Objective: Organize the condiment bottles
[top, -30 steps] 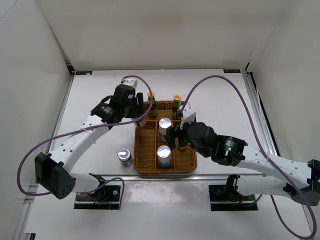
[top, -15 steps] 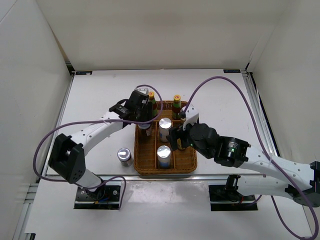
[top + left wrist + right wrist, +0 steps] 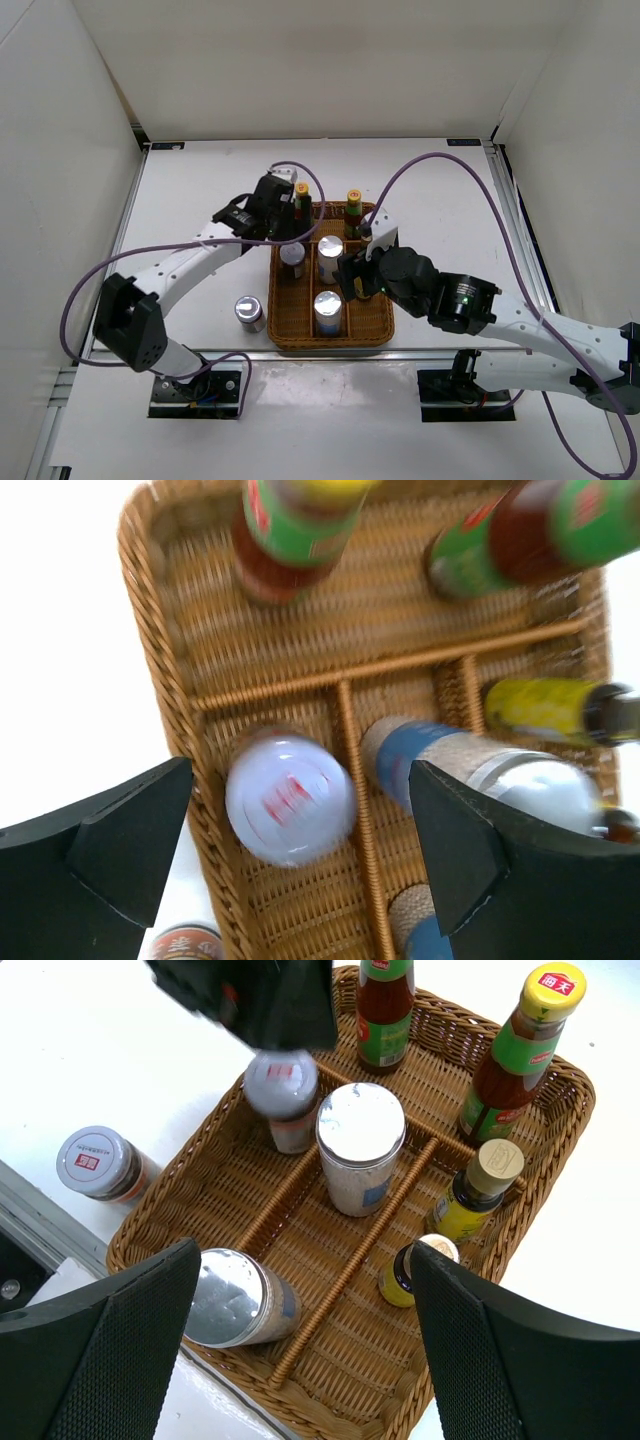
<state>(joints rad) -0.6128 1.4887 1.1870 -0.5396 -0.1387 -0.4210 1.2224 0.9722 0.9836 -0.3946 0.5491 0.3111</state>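
Left claw spread wide above silver-lidded jar, not touching.

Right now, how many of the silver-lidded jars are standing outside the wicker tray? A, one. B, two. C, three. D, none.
A: only one silver-lidded jar stands on the table beside the wicker tray, while the other three jars sit inside its compartments.
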